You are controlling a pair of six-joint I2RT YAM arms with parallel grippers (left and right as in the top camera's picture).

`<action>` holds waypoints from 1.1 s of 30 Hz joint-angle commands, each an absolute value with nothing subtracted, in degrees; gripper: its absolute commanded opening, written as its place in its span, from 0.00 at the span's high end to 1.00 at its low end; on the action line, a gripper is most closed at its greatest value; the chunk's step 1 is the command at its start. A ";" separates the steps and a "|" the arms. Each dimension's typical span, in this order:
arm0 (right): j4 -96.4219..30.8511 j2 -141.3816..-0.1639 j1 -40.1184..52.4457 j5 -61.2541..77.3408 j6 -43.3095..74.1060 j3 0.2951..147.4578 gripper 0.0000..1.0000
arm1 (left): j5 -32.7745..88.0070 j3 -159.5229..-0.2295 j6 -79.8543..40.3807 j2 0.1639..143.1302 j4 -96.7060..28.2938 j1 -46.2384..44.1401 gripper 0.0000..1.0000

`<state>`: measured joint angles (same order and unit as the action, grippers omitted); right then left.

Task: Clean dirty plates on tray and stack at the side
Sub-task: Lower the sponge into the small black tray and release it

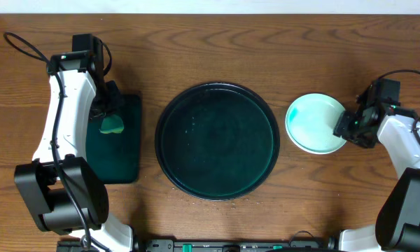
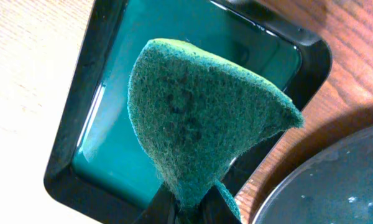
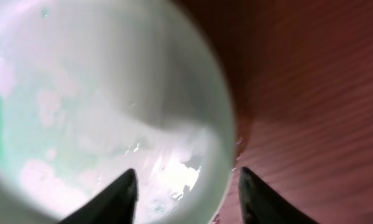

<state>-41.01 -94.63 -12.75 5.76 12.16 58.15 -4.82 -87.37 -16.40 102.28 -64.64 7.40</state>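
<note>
The large round dark tray point(image 1: 217, 140) lies at the table's middle with no plate on it; its rim shows in the left wrist view point(image 2: 336, 186). A pale-mint plate point(image 1: 312, 122) sits on the wood to its right; I cannot tell whether others lie under it. My right gripper point(image 1: 346, 129) is open, its fingers point(image 3: 186, 186) straddling the rim of the wet plate point(image 3: 99, 93), which has faint teal traces. My left gripper point(image 1: 110, 112) is shut point(image 2: 196, 208) on a green scouring sponge point(image 2: 199, 112), holding it above the rectangular tray.
The smaller rectangular dark green tray point(image 1: 119, 157) lies left of the round tray, with teal liquid in it point(image 2: 112, 143). Cables run at the far left and far right edges. Bare wood surrounds the plate.
</note>
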 commanded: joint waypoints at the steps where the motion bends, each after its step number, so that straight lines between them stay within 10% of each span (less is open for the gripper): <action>1: -44.29 -93.25 -11.27 8.45 10.15 63.11 0.38 | -5.15 -85.43 -10.74 102.24 -64.60 7.64 0.93; 3: -48.29 -93.21 -10.48 8.43 9.06 67.70 0.22 | -5.15 -83.66 -7.20 102.24 -63.70 7.66 0.93; 14: -55.02 -93.21 -6.46 8.43 8.05 78.17 0.01 | -5.15 -68.88 3.01 102.24 -47.55 7.66 0.92; 23: -55.35 -92.82 -3.81 8.45 8.05 78.37 0.01 | -4.67 -71.22 2.96 100.09 -51.05 7.64 0.31; 33: -61.41 -82.70 -3.77 8.38 7.99 85.30 0.01 | 1.06 -73.73 -3.73 88.49 -56.71 7.64 0.28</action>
<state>-60.49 -88.47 -4.14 8.12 8.49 80.75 -0.34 -72.73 -0.23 90.24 -56.34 7.40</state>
